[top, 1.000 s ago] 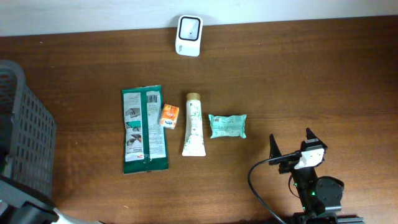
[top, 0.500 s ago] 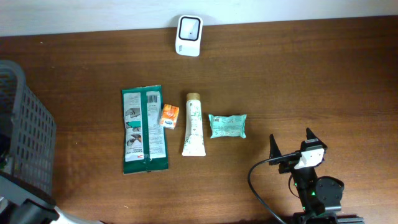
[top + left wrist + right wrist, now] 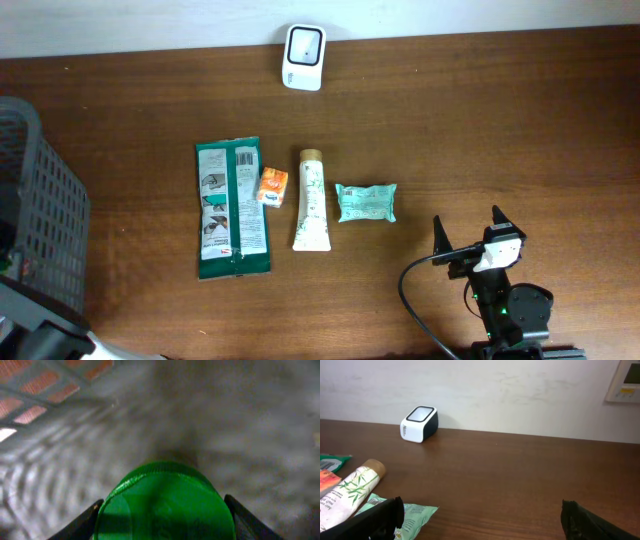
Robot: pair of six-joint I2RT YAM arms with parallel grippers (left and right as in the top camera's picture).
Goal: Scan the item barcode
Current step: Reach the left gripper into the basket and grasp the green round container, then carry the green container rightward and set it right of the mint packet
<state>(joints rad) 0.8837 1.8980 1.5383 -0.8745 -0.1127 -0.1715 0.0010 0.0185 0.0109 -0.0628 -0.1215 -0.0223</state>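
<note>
left gripper [image 3: 162,521] is clamping green item [image 3: 165,492] inside basket [image 3: 55,215] | right gripper [image 3: 467,218] is gaping empty, well outside basket | advice: lifting straight up, clearing basket wall

lettering on the tube [image 3: 311,200] and scanner [image 3: 303,44] is unreadably small.

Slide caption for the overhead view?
Scanner at the back edge; pouch, orange packet, tube and green pack in a row; right tool open.
</note>
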